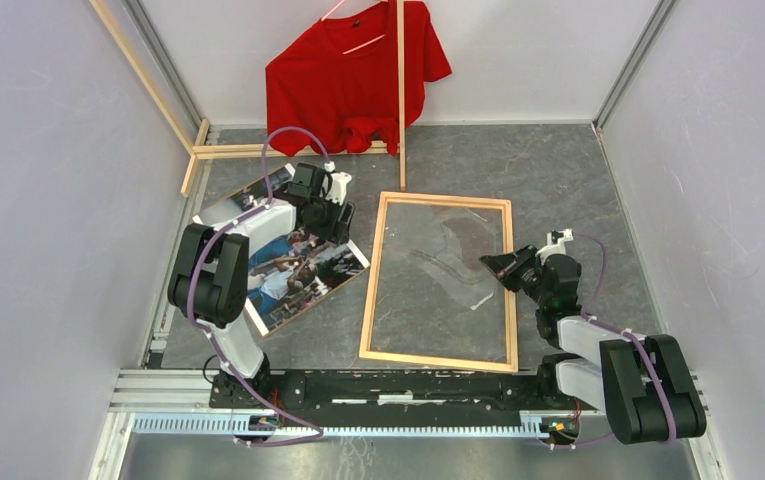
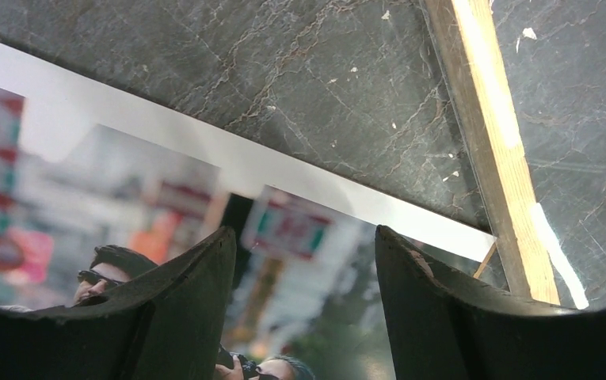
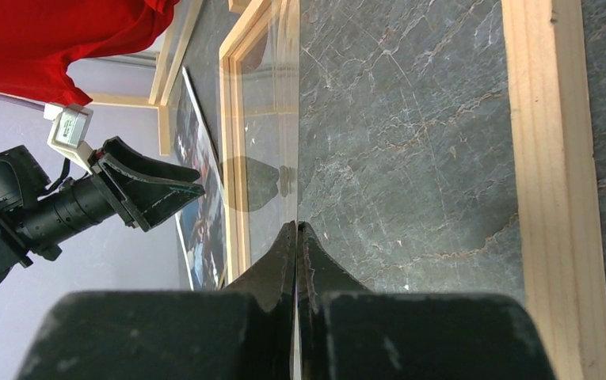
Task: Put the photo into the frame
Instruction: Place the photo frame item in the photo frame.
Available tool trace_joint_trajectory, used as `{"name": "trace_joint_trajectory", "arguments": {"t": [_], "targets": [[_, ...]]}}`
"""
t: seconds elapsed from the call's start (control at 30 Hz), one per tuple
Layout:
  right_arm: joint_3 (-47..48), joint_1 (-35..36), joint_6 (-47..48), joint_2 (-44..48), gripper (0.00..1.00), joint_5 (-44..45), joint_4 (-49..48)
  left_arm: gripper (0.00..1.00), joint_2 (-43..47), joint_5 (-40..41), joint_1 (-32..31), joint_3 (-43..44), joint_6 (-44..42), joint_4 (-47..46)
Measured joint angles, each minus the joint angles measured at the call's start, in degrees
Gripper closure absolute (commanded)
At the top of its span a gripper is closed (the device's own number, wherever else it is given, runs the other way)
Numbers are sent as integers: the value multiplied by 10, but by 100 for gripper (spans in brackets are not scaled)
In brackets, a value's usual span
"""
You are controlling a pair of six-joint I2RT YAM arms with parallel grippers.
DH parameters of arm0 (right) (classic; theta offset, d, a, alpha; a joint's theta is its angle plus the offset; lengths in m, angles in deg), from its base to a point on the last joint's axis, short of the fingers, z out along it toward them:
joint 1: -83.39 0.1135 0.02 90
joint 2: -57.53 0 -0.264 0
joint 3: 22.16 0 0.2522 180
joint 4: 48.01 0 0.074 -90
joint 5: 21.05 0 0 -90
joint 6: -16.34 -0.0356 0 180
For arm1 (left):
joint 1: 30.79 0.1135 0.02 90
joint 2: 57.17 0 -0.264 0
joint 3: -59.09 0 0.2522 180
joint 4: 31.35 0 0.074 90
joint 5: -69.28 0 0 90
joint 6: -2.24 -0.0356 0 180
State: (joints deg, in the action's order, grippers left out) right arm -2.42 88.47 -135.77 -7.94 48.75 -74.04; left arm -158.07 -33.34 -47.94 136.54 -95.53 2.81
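Left claw (image 2: 303, 233) hanging released, photo (image 2: 125, 182) lying right under it, white border just ahead. Right claw (image 3: 297, 226) clenching the pane (image 3: 272, 119) of the frame (image 3: 549, 158). Photo looking light, floppy, slick, so pinching its border edge.

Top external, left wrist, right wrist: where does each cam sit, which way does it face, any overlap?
Top external: above and behind the bases, looking down on the table; both arms show, left gripper over the photo, right gripper over the frame.
Left wrist: on the left arm, looking down close at the photo corner and a frame strip; own jaws open.
Right wrist: on the right arm, looking across the frame toward the left gripper; own jaws shut.
Shared: all three show photo and frame.
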Motion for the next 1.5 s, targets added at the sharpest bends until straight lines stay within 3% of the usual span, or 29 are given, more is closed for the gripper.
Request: {"name": "trace_joint_trajectory", "arguments": {"t": [1.5], "targets": [[-8,-39,16,11,100,-7,38,28,-17,0,-17,6,0,-4]]}}
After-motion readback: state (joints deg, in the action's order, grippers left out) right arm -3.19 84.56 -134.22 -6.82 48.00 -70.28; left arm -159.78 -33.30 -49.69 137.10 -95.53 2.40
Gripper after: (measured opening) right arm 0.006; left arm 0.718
